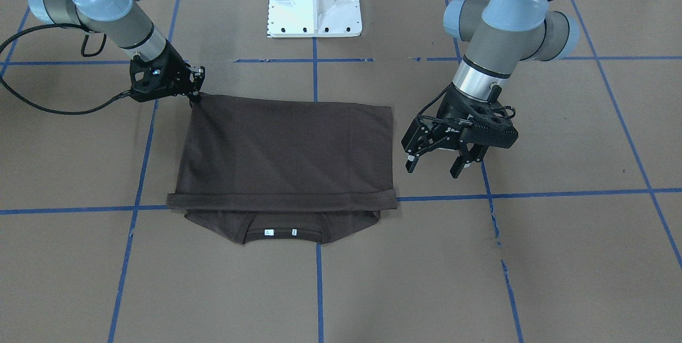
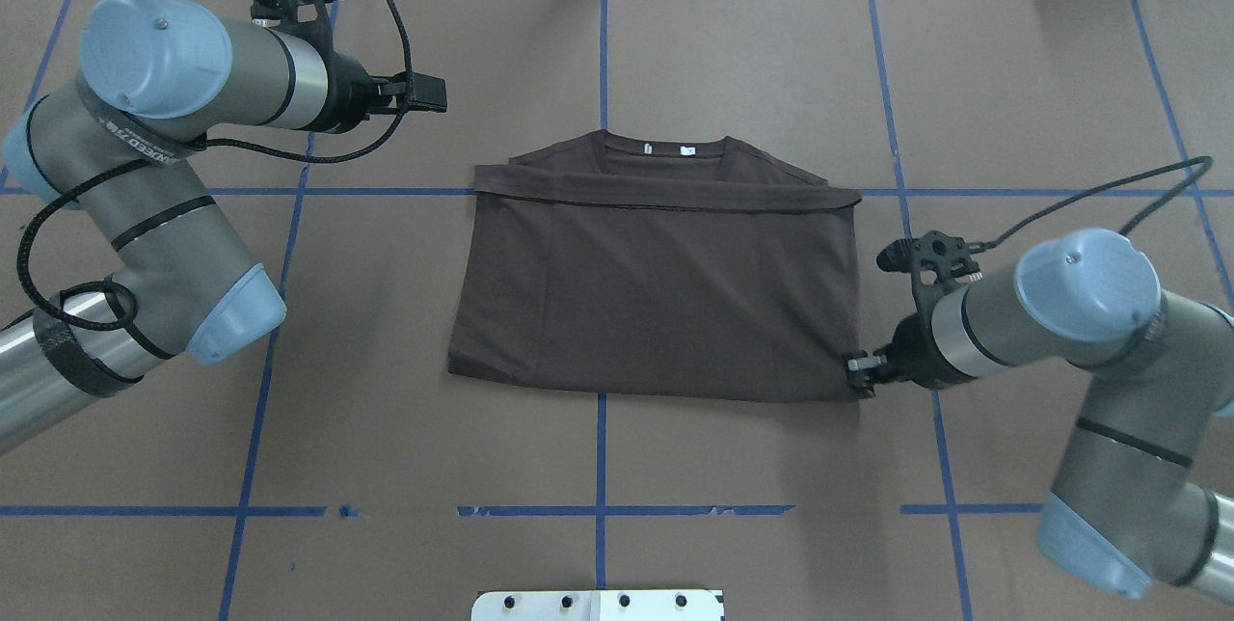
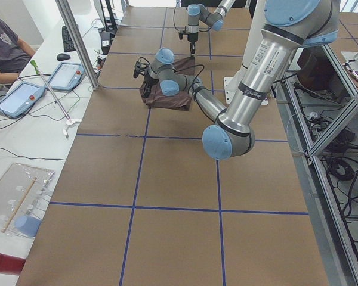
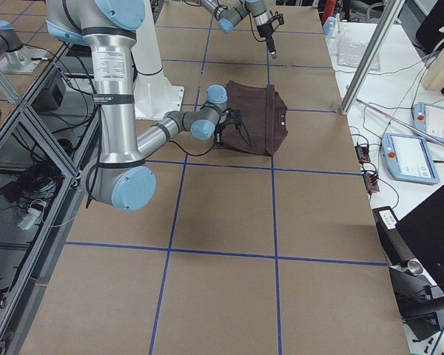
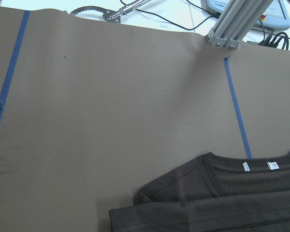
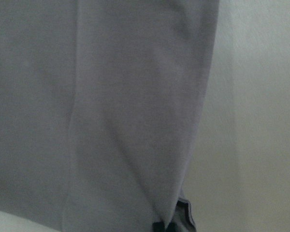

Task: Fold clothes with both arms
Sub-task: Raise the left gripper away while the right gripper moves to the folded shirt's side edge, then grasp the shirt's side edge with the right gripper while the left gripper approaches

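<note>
The brown paper-covered table (image 2: 675, 42) is being used as the folding surface, and the T-shirt (image 2: 656, 293) is lying flat near its middle, between the two arms. Its hem is being shown doubled up toward the far side, so that only the collar (image 2: 665, 156) and the two small white labels (image 2: 686, 150) are peeking out beyond the folded edge.

The right arm (image 2: 1089, 312) is being held low at the near right corner of the shirt. There the right gripper (image 2: 861, 377) is being kept closed on the cloth, which is being drawn up to a small point. The left arm (image 2: 145, 245) is being held raised to the left of the shirt. The left gripper (image 1: 432, 169) is being kept wide open, holding nothing and touching nothing.

The shirt is being judged light, soft and limp, with no stiffness of its own. Any unsupported part is likely to sag and drag, and the stacked layers may slide apart. It is probably best taken by pinching all layers at the two near corners together, the left corner being matched to the right, and lifted evenly so that the fold is not being skewed.
</note>
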Motion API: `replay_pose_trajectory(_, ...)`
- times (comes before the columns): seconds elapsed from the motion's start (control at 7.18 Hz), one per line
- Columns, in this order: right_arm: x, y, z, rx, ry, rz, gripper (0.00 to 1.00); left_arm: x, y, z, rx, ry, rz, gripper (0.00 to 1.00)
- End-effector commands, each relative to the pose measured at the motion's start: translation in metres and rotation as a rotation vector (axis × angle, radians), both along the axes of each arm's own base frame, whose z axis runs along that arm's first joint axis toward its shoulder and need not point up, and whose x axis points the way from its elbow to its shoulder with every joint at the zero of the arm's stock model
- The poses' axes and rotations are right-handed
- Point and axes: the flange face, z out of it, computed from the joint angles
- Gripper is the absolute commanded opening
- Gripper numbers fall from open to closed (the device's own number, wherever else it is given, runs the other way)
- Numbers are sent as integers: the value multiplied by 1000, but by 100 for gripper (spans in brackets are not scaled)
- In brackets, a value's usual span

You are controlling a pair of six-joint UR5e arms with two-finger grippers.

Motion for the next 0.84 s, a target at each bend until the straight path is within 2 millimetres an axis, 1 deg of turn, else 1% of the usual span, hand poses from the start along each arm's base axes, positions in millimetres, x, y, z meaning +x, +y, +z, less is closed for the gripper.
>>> replay_pose_trajectory(0.0, 9, 79, 1, -71, 11, -98, 0, -4, 12, -5, 3, 23, 40, 100)
replay_pose_trajectory(0.14, -3, 99, 0, -117, 15, -114, 0, -8, 19, -13, 3, 45, 65, 100)
replay_pose_trajectory(0.28, -2, 103, -8, -114, -1, -120, 99, -9, 25, -9, -7, 54, 88, 100)
replay_pose_trajectory(0.42, 0, 102, -20, -100, -24, -112, 100, -13, 38, -7, -75, 99, 88, 100)
replay_pose_trajectory(0.56, 1, 88, -33, -78, -54, -76, 100, 6, 61, -11, -194, 165, 96, 100)
replay_pose_trajectory(0.7, 7, 61, -42, -32, -76, 19, 100, 40, 89, -1, -303, 183, 87, 100)
